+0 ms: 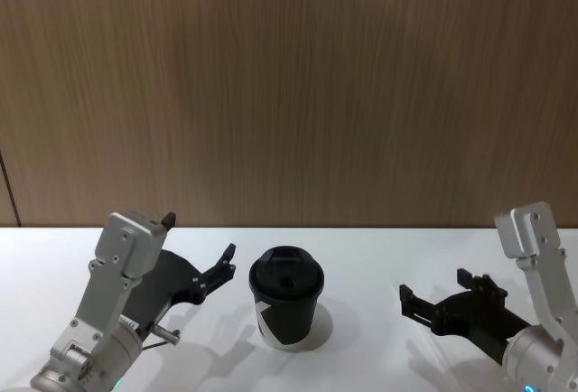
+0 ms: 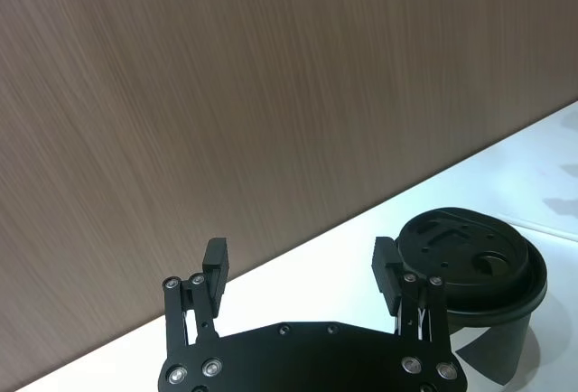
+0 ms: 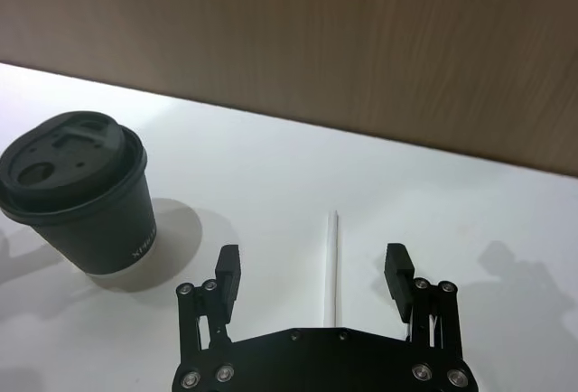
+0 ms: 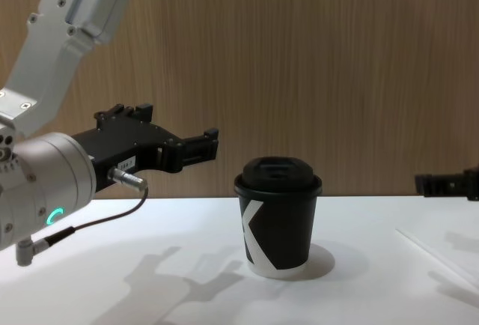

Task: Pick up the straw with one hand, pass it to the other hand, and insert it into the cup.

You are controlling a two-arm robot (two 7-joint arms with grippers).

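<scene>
White desk (image 3: 452, 184), front to back: my right pincer (image 3: 312, 258), spread, above the straw (image 3: 332, 270) lying flat toward the right edge; left pincer (image 2: 300, 255), spread, beside the lidded cup (image 1: 287, 297), mid-desk. Hazard: flush-lying straw may roll away as I close.

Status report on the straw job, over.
Left tool open beside cup. Right tool open above straw. Straw flat on table, ungrasped. Nothing blocking.

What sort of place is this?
Probably a staged test bench: a white table against a wood-panel wall, a paper cup and a straw on it, the left gripper and right gripper either side of the cup.
</scene>
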